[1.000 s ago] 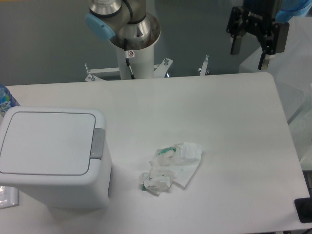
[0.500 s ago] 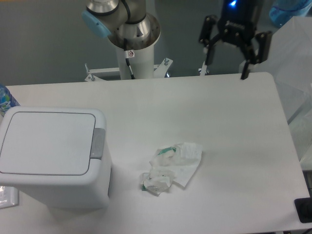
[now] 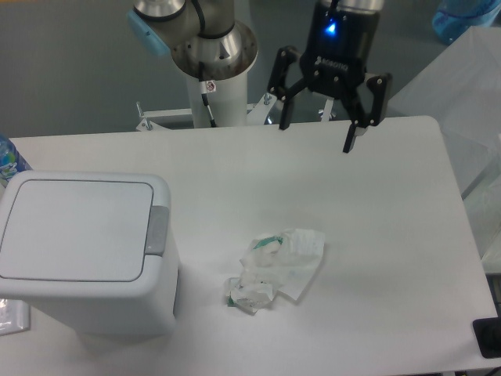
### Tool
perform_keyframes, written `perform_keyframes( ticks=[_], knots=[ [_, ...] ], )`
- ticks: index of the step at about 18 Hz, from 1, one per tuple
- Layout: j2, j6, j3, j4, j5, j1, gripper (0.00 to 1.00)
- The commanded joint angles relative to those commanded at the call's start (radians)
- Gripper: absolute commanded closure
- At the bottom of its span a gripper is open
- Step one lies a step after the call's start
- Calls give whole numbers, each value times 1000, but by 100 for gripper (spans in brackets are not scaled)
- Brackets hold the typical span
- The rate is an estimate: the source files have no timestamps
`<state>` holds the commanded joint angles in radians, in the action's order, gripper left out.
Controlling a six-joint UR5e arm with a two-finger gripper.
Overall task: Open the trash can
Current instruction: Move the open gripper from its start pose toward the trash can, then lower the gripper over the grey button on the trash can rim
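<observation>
The white trash can stands at the table's front left. Its flat lid is down, and a small grey latch sits on its right edge. My gripper hangs open above the far middle of the table, well to the right of the can and clear of it. Both black fingers point downward with nothing between them.
Crumpled white-and-green wrappers lie on the table right of the can. The arm's base column rises behind the table's far edge. A blue-labelled bottle peeks in at the left edge, and a black object sits at the front right corner.
The gripper has swept left from the far right corner toward the table's middle and stayed at about the same height. The trash can and wrappers have not moved.
</observation>
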<state>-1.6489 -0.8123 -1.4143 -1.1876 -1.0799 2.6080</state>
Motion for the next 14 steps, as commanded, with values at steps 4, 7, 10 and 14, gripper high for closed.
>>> perform_keyframes(
  ticks=[4,7,10,14],
  knots=[
    [-43,166,-2,106,-11,-68,0],
    [-66,170,-12,108,-15,-106,0],
    [-89,170,-23,109,-49,-155,0],
    [-107,199,-37,109,-101,-207,0]
  ],
)
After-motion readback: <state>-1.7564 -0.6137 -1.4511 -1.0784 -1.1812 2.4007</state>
